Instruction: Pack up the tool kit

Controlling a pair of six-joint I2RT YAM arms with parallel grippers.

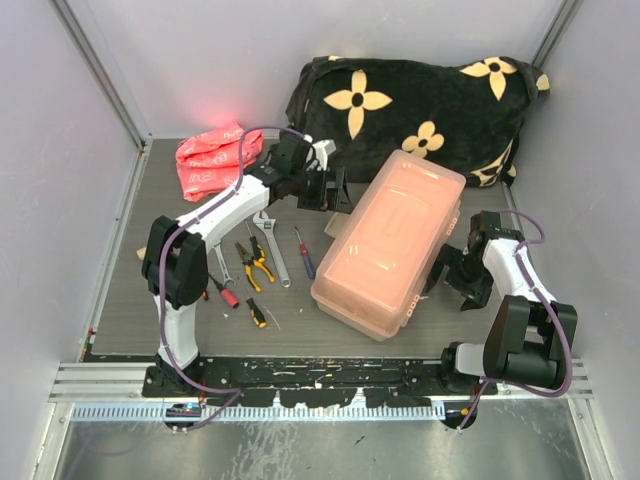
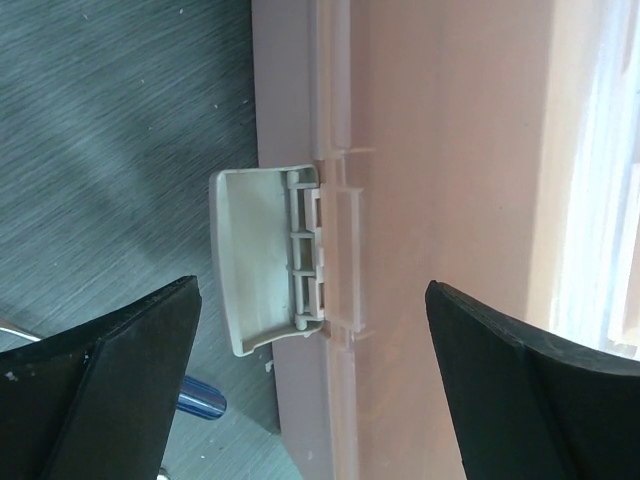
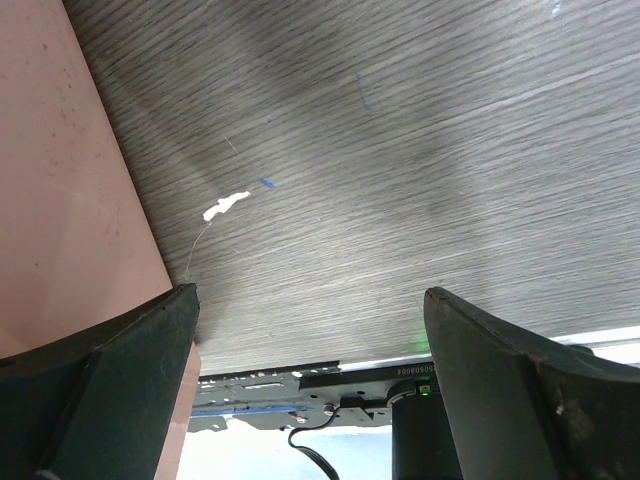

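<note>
The toolbox (image 1: 390, 245) is lying shut and slantwise on the table (image 1: 300, 325), right of the middle, with the left gripper (image 1: 328, 192) hanging at its far left corner and the right gripper (image 1: 455, 283) hanging just beside its right wall. Both are standing with jaws spread wide and are gripping nothing. In the left wrist view a grey latch (image 2: 262, 262) is sticking out from the box's wall, lying between the open fingers. The wrench (image 1: 272, 240), pliers (image 1: 258, 262) and screwdriver (image 1: 303, 252) are lying loose on the table left of the box, none of them packed yet. The box is looking like stiff, smooth plastic: probably light while empty, likely slippery, and too broad for one pair of jaws, so the latch tab or the lid's rim is looking like the best hold, with the other arm steadying the opposite wall so the box is not sliding. The tools are thin, hard and lying flat; their coloured handles are offering thicker, less slippery grips than the bare steel.
</note>
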